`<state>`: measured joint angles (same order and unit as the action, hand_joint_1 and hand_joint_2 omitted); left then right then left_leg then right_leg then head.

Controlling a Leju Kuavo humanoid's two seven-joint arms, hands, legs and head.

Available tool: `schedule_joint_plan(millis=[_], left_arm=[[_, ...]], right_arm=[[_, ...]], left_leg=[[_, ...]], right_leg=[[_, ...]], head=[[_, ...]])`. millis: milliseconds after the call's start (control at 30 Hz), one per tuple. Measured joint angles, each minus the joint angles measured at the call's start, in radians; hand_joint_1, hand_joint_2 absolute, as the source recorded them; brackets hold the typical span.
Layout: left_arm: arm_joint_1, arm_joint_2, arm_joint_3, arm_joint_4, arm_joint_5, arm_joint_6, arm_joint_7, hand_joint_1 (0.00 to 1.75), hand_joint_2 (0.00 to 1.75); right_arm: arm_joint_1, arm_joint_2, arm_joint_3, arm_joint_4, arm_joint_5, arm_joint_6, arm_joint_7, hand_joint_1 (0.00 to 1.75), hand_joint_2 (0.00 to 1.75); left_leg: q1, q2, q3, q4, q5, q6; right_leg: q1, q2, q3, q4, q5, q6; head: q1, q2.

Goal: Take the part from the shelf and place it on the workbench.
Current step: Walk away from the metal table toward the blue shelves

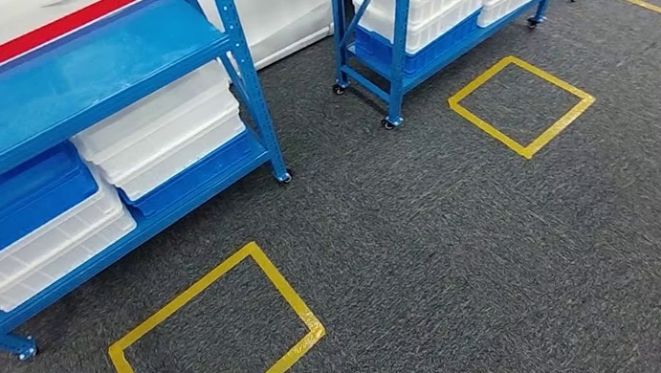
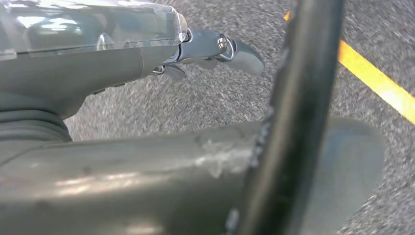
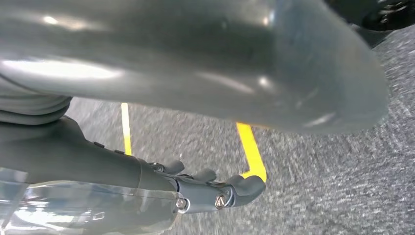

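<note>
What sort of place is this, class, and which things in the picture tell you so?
Probably a warehouse or factory storeroom. Blue metal shelving racks on castors hold stacked white and blue plastic crates, and yellow tape squares mark out standing spots on the grey carpeted floor.

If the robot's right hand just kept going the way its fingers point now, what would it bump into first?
Most likely the grey carpet, near a strip of yellow tape. The right hand hangs empty over the floor with nothing else ahead of its fingers, though depth is hard to judge here.

Open grey carpet [image 1: 470, 245] ahead, 2 blue shelving racks [image 1: 239, 73] [image 1: 396, 52] bordering it
</note>
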<state>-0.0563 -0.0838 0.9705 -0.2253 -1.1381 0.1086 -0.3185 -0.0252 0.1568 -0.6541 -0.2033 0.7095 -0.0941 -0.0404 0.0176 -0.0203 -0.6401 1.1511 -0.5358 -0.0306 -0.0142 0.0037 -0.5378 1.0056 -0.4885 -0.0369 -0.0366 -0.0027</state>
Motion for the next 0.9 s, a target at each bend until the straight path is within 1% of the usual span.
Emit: schedule_joint_plan(millis=[33, 67, 100, 133, 167, 200, 233, 267, 300, 333, 367, 400, 433, 467, 500, 533, 567, 600, 633, 667, 700, 733, 767, 800, 833, 867, 900], left_arm=[[-0.002, 0.000, 0.000, 0.000, 0.000, -0.001, -0.001, 0.00, 0.00], [-0.002, 0.000, 0.000, 0.000, 0.001, -0.002, -0.003, 0.00, 0.00], [0.000, 0.000, 0.000, 0.000, 0.002, -0.005, -0.006, 0.00, 0.00], [0.002, 0.000, 0.000, 0.000, 0.003, -0.008, -0.010, 0.00, 0.00], [0.003, 0.001, 0.000, 0.000, 0.005, -0.010, -0.013, 0.00, 0.00], [0.002, 0.001, 0.000, 0.000, 0.006, -0.013, -0.017, 0.00, 0.00], [0.001, 0.001, 0.000, 0.000, 0.007, -0.014, -0.021, 0.00, 0.00], [0.000, 0.001, 0.000, 0.000, 0.007, -0.015, -0.025, 0.00, 0.00], [0.000, 0.001, 0.000, 0.000, 0.007, -0.015, -0.029, 0.00, 0.00], [0.001, 0.001, 0.000, 0.000, 0.007, -0.014, -0.032, 0.00, 0.00], [0.004, 0.002, 0.000, 0.000, 0.007, -0.014, -0.033, 0.00, 0.00], [0.006, 0.002, 0.001, 0.000, 0.007, -0.014, -0.034, 0.00, 0.00], [0.007, 0.001, 0.001, 0.000, 0.007, -0.014, -0.035, 0.00, 0.00], [0.005, 0.001, 0.001, 0.000, 0.007, -0.014, -0.035, 0.00, 0.00], [0.003, 0.001, 0.001, 0.000, 0.007, -0.014, -0.035, 0.00, 0.00], [0.001, 0.001, 0.001, 0.000, 0.007, -0.014, -0.035, 0.00, 0.00], [0.000, 0.001, 0.001, 0.000, 0.007, -0.015, -0.035, 0.00, 0.00], [0.000, 0.001, 0.001, 0.000, 0.007, -0.015, -0.035, 0.00, 0.00], [0.001, 0.001, 0.001, 0.000, 0.006, -0.016, -0.035, 0.00, 0.00], [0.002, 0.001, 0.001, 0.000, 0.006, -0.016, -0.035, 0.00, 0.00], [0.002, 0.001, 0.001, 0.000, 0.004, -0.016, -0.036, 0.00, 0.00], [0.001, 0.000, 0.001, 0.000, 0.001, -0.016, -0.036, 0.00, 0.00], [-0.001, 0.000, 0.001, 0.000, 0.000, -0.016, -0.036, 0.00, 0.00], [-0.001, 0.000, 0.001, 0.000, 0.002, -0.016, -0.036, 0.00, 0.00], [-0.002, 0.000, 0.004, 0.000, 0.005, -0.016, -0.036, 0.00, 0.00], [0.000, 0.000, 0.007, 0.000, 0.011, -0.017, -0.036, 0.00, 0.00], [0.002, -0.001, 0.012, 0.000, 0.015, -0.018, -0.036, 0.00, 0.00]], right_arm=[[0.001, 0.000, 0.000, 0.000, 0.000, 0.000, 0.000, 0.00, 0.00], [0.002, 0.000, 0.000, 0.000, 0.000, 0.001, 0.000, 0.00, 0.00], [0.002, 0.000, 0.000, 0.000, 0.000, 0.001, 0.000, 0.00, 0.00], [0.001, 0.000, 0.000, 0.000, 0.000, 0.002, 0.000, 0.00, 0.00], [0.001, 0.000, 0.000, 0.000, 0.000, 0.002, 0.000, 0.00, 0.00], [0.000, 0.000, 0.000, 0.000, 0.000, 0.002, 0.000, 0.00, 0.00], [-0.001, 0.001, -0.001, 0.000, 0.000, 0.002, 0.000, 0.00, 0.00], [-0.001, 0.001, -0.001, 0.000, 0.000, 0.001, 0.000, 0.00, 0.00], [-0.002, 0.001, -0.001, 0.000, 0.000, 0.001, 0.000, 0.00, 0.00], [-0.004, 0.001, -0.001, 0.000, 0.000, 0.001, 0.000, 0.00, 0.00], [-0.006, 0.002, -0.001, 0.000, 0.000, 0.001, 0.000, 0.00, 0.00], [-0.007, 0.002, -0.002, 0.000, 0.000, 0.001, 0.001, 0.00, 0.00], [-0.008, 0.002, -0.002, 0.000, 0.000, 0.001, 0.001, 0.00, 0.00], [-0.007, 0.002, -0.002, 0.000, 0.000, 0.000, 0.001, 0.00, 0.00], [-0.005, 0.002, -0.002, 0.000, 0.000, 0.000, 0.001, 0.00, 0.00], [-0.003, 0.002, -0.003, 0.000, 0.001, 0.000, 0.001, 0.00, 0.00], [-0.002, 0.002, -0.003, 0.000, 0.002, 0.001, 0.001, 0.00, 0.00], [-0.001, 0.002, -0.003, 0.000, 0.002, 0.001, 0.001, 0.00, 0.00], [-0.001, 0.002, -0.003, 0.000, 0.003, 0.001, 0.001, 0.00, 0.00], [-0.001, 0.002, -0.003, 0.000, 0.004, 0.001, 0.001, 0.00, 0.00], [0.001, 0.002, -0.003, 0.000, 0.005, 0.001, 0.001, 0.00, 0.00], [0.002, 0.002, -0.004, 0.000, 0.006, 0.001, 0.001, 0.00, 0.00], [0.004, 0.002, -0.005, 0.000, 0.007, 0.001, 0.001, 0.00, 0.00], [0.004, 0.002, -0.006, 0.000, 0.008, 0.000, 0.001, 0.00, 0.00], [0.004, 0.002, -0.007, 0.000, 0.009, 0.000, 0.001, 0.00, 0.00], [0.002, 0.002, -0.008, 0.000, 0.010, 0.000, 0.001, 0.00, 0.00], [0.000, 0.002, -0.008, 0.000, 0.010, 0.000, 0.001, 0.00, 0.00]], left_leg=[[0.001, 0.008, -0.028, 0.066, -0.031, -0.002], [0.001, 0.010, -0.047, 0.114, -0.048, -0.004], [0.002, 0.012, -0.050, 0.134, -0.049, -0.006], [0.002, 0.015, -0.033, 0.111, -0.030, -0.007], [0.002, 0.023, 0.002, 0.054, 0.001, -0.006], [0.000, 0.041, 0.041, -0.017, 0.026, -0.003], [-0.003, 0.061, 0.076, -0.081, 0.046, 0.002], [-0.007, 0.075, 0.096, -0.121, 0.055, 0.008], [-0.011, 0.082, 0.102, -0.138, 0.055, 0.014], [-0.015, 0.076, 0.100, -0.139, 0.056, 0.020], [-0.014, 0.065, 0.100, -0.142, 0.060, 0.027], [-0.011, 0.056, 0.102, -0.147, 0.064, 0.032], [-0.008, 0.046, 0.104, -0.152, 0.069, 0.038], [-0.004, 0.036, 0.104, -0.157, 0.075, 0.045], [-0.004, 0.027, 0.102, -0.158, 0.078, 0.049], [-0.003, 0.016, 0.098, -0.158, 0.080, 0.051], [-0.004, 0.005, 0.096, -0.157, 0.082, 0.053], [-0.004, -0.008, 0.094, -0.156, 0.083, 0.052], [-0.003, -0.021, 0.093, -0.155, 0.083, 0.051], [-0.003, -0.035, 0.094, -0.153, 0.083, 0.050], [-0.001, -0.049, 0.093, -0.151, 0.083, 0.046], [-0.002, -0.061, 0.089, -0.145, 0.082, 0.041], [-0.002, -0.074, 0.084, -0.141, 0.082, 0.034], [-0.001, -0.085, 0.079, -0.139, 0.083, 0.026], [0.000, -0.096, 0.074, -0.138, 0.086, 0.018], [0.003, -0.108, 0.071, -0.141, 0.089, 0.011], [0.005, -0.106, 0.068, -0.139, 0.088, 0.005]], right_leg=[[0.003, -0.017, -0.001, 0.001, -0.001, -0.002], [0.005, -0.033, -0.002, 0.001, -0.001, -0.003], [0.006, -0.046, -0.002, 0.002, -0.002, -0.004], [0.007, -0.060, -0.002, 0.003, -0.003, -0.004], [0.008, -0.072, -0.001, 0.004, -0.004, -0.003], [0.009, -0.084, 0.000, 0.007, -0.006, 0.000], [0.011, -0.097, 0.000, 0.010, -0.009, 0.003], [0.013, -0.107, 0.001, 0.013, -0.011, 0.007], [0.014, -0.115, 0.001, 0.015, -0.013, 0.012], [0.015, -0.123, 0.003, 0.015, -0.013, 0.017], [0.015, -0.129, 0.005, 0.014, -0.014, 0.022], [0.013, -0.118, 0.006, 0.017, -0.019, 0.029], [0.011, -0.097, 0.001, 0.034, -0.035, 0.034], [0.009, -0.068, -0.013, 0.070, -0.062, 0.039], [0.006, -0.037, -0.037, 0.124, -0.096, 0.042], [0.003, -0.021, -0.067, 0.188, -0.129, 0.044], [0.001, -0.014, -0.094, 0.244, -0.151, 0.046], [-0.002, -0.011, -0.107, 0.272, -0.153, 0.047], [-0.005, -0.009, -0.105, 0.265, -0.135, 0.049], [-0.008, -0.004, -0.085, 0.223, -0.101, 0.049], [-0.013, 0.016, -0.056, 0.157, -0.063, 0.049], [-0.015, 0.042, -0.029, 0.095, -0.035, 0.049], [-0.017, 0.064, -0.011, 0.052, -0.020, 0.048], [-0.016, 0.080, -0.003, 0.029, -0.016, 0.047], [-0.013, 0.078, -0.002, 0.026, -0.018, 0.045], [-0.012, 0.066, -0.002, 0.024, -0.016, 0.040], [-0.012, 0.053, 0.000, 0.020, -0.013, 0.034]], head=[[0.000, 0.000], [0.000, 0.000], [0.000, 0.000], [0.000, 0.000], [0.000, 0.000], [0.000, 0.000], [0.000, 0.000], [0.000, 0.000], [0.000, 0.000], [0.000, 0.000], [0.000, 0.000], [0.000, 0.000], [0.000, 0.000], [0.000, 0.000], [0.000, 0.000], [0.000, 0.000], [0.000, 0.000], [0.000, 0.000], [0.000, 0.000], [0.000, 0.000], [0.000, 0.000], [0.000, 0.000], [0.000, 0.000], [0.000, 0.000], [0.000, 0.000], [0.000, 0.000], [0.000, 0.000]])
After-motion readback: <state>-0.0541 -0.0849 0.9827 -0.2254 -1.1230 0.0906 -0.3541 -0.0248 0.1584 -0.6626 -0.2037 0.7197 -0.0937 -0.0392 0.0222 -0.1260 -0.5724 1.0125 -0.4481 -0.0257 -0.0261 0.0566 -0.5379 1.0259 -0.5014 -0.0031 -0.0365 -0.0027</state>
